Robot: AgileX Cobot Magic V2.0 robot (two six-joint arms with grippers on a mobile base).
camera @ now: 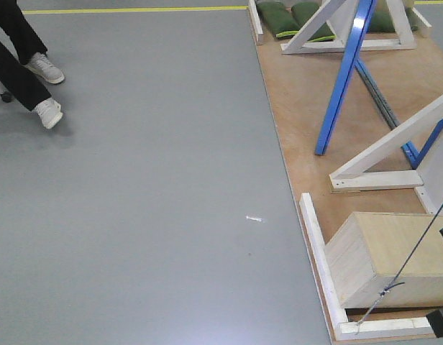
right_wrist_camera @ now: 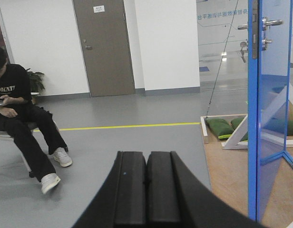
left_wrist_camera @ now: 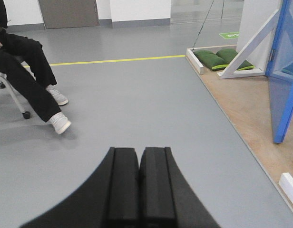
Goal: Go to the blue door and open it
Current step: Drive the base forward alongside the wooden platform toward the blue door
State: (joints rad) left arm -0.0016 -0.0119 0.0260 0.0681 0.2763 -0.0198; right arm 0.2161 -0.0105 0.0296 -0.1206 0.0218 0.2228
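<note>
Bright even light, soft shadows, glare on the blue door [camera: 344, 75].

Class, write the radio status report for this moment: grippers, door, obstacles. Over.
Left gripper shut, empty; right gripper shut, empty. Glossy blue door with silver lever handle ahead right, untouched. Seated person in black off left, not in path.

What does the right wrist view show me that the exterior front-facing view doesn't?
Only the right wrist view shows the silver lever handle, the thumb-turn lock beneath it, the shut right gripper, and the upper body of the seated person. Only the front-facing view shows the wooden box. Both show the blue door, the green sandbags, the yellow floor line and the person's white shoes.
</note>
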